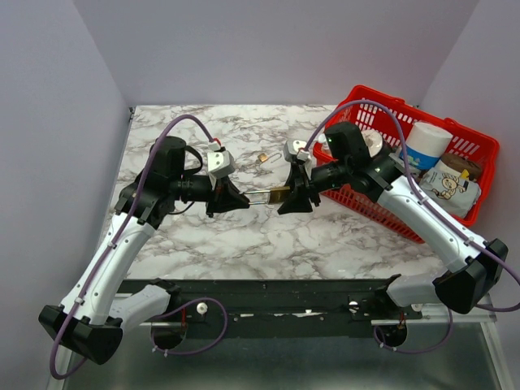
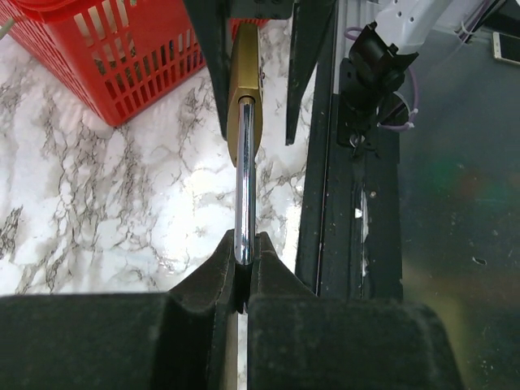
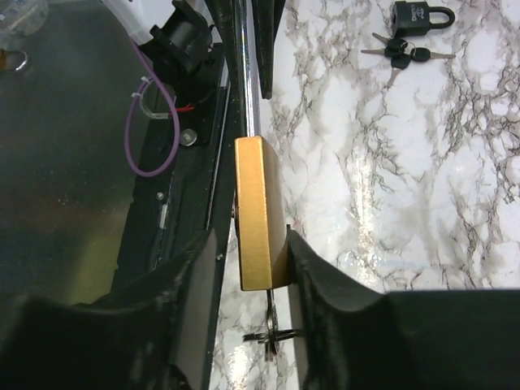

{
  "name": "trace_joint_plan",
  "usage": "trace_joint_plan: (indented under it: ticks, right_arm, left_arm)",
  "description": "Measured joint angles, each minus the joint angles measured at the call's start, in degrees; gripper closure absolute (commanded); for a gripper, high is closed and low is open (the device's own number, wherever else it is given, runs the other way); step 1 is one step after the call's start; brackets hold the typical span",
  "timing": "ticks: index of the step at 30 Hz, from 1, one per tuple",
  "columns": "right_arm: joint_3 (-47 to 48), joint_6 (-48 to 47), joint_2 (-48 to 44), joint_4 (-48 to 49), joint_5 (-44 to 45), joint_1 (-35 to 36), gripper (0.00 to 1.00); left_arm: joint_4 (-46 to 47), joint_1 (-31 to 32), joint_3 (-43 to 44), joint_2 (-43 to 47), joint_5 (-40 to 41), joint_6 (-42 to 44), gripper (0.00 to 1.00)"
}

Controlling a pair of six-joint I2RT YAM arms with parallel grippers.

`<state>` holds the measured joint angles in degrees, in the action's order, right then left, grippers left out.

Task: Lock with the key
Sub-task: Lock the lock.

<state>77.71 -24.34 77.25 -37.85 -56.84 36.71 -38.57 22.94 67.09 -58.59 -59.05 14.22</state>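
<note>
A brass padlock (image 1: 277, 195) hangs in the air between my two grippers, above the marble table (image 1: 244, 236). My left gripper (image 2: 244, 244) is shut on the end of its chrome shackle (image 2: 245, 162). My right gripper (image 3: 250, 240) straddles the brass body (image 3: 258, 203). Its right finger (image 3: 305, 260) touches the body, and a gap shows at its left finger (image 3: 195, 268). A key (image 3: 270, 313) with a ring sticks out of the body's bottom end, between the right fingers. In the top view the left gripper (image 1: 240, 197) and the right gripper (image 1: 294, 193) face each other.
A red basket (image 1: 479, 154) with a white tub and a pouch stands at the right, just behind the right arm; it also shows in the left wrist view (image 2: 106, 57). A black padlock (image 3: 421, 15) with loose keys (image 3: 402, 55) lies further back on the table.
</note>
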Motion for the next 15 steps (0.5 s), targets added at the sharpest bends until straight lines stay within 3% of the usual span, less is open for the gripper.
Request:
trace_joint_plan:
  ticks: [2, 3, 5, 15]
  right_arm:
    - [0.0, -0.2, 0.0, 0.11, -0.02, 0.11, 0.76]
    - [0.0, -0.13, 0.0, 0.13, -0.26, 0.09, 0.89]
    - [0.0, -0.17, 0.0, 0.0, -0.48, 0.07, 0.99]
    - [0.0, 1.68, 0.0, 0.48, -0.92, 0.09, 0.99]
  left_arm:
    - [0.79, 0.0, 0.0, -0.02, -0.02, -0.94, 1.0]
    - [1.03, 0.0, 0.0, -0.02, -0.2, -1.31, 1.0]
    - [1.09, 0.0, 0.0, -0.02, -0.42, -1.7, 1.0]
    - [2.54, 0.48, -0.68, 0.07, -0.98, -4.48, 1.0]
